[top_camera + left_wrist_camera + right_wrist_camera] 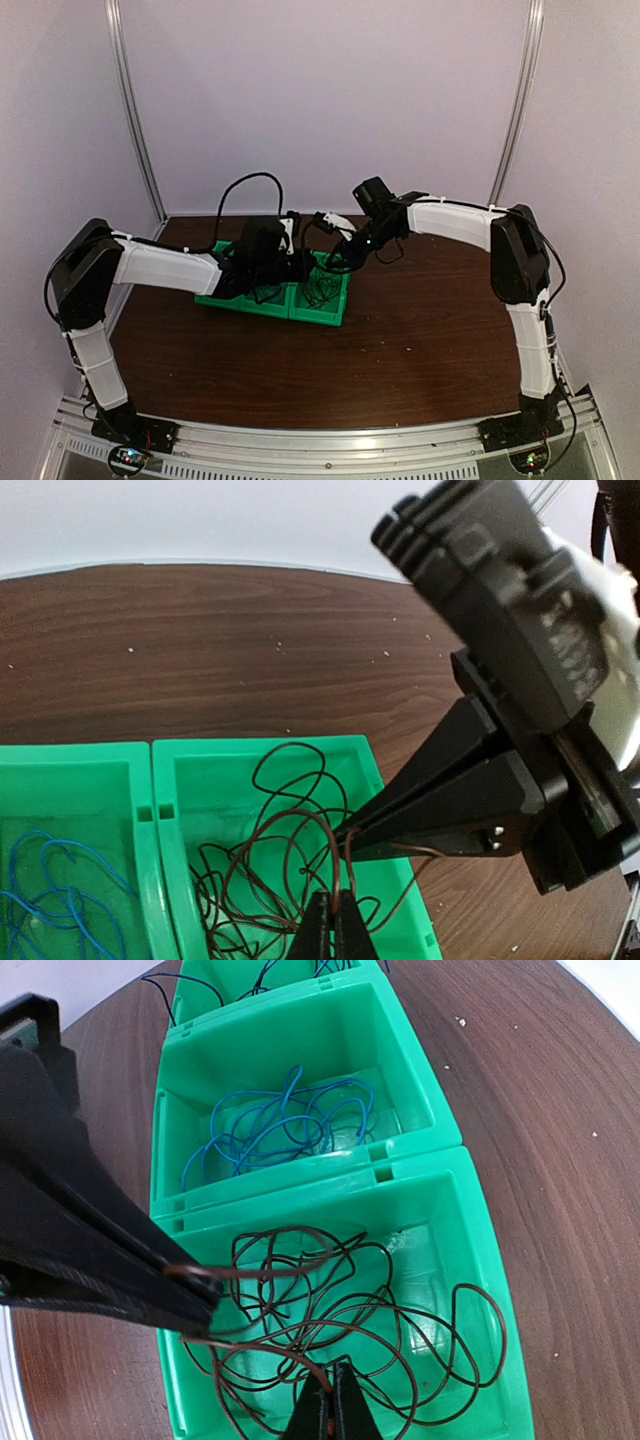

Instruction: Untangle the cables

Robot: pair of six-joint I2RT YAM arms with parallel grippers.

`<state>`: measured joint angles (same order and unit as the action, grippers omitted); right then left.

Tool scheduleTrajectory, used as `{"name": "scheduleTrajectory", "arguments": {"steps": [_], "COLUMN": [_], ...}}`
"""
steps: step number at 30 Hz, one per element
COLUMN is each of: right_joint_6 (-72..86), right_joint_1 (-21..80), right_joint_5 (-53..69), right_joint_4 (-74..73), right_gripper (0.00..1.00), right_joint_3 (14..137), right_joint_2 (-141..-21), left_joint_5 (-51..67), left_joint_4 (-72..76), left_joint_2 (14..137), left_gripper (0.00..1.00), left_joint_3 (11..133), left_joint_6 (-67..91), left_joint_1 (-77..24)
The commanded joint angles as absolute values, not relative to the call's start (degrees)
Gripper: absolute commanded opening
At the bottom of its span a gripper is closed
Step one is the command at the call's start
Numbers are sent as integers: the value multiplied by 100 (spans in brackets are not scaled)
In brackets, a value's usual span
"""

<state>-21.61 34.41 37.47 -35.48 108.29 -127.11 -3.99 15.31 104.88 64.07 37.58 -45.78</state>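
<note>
I see a dark wooden table [420, 340] boxed in by pale walls [330, 90], with a metal rail [330, 440] along the bottom of the top view. The green bins [322, 314] sit mid-frame. In the right wrist view the blue cable [280, 1125] lies in the upper compartment and the dark cables [400, 1330] in the lower one. My left gripper [332, 905] and right gripper [330, 1380] are both clenched on strands of the dark cables.

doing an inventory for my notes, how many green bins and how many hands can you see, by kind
green bins: 3
hands: 2 (left hand, right hand)
total: 5
</note>
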Motion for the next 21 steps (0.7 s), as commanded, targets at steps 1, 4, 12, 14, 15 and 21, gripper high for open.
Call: {"name": "scheduleTrajectory", "arguments": {"steps": [1,4,12,14,15,21], "right_joint_6": [-1853,-1783,-1969,-2028,-2035,-2018], "right_joint_1": [3482,3473,3333,3238,3190,2919], "right_joint_5": [4065,4065,3770,3696,3684,3663], "right_joint_4": [-3348,-3299,-3346,-3370,-3363,-3288], "right_gripper": [0,2,30,34,36,40], "right_joint_3": [10634,10508,10330,10297,10274,10081], "right_joint_2": [-12737,-12706,-12375,-12231,-12164,-11746], "left_joint_5": [167,398,349,284,255,99], "left_joint_4": [2246,2401,2259,2226,2224,2147], "left_joint_2": [10800,10910,10872,10815,10786,10718], "left_gripper": [0,0,0,0,0,0], "left_joint_3": [6368,6290,6265,6226,6197,6115], "left_joint_6": [4301,4500,4557,4538,4531,4541], "left_joint_1": [-4553,-4553,-4553,-4553,-4553,-4553]}}
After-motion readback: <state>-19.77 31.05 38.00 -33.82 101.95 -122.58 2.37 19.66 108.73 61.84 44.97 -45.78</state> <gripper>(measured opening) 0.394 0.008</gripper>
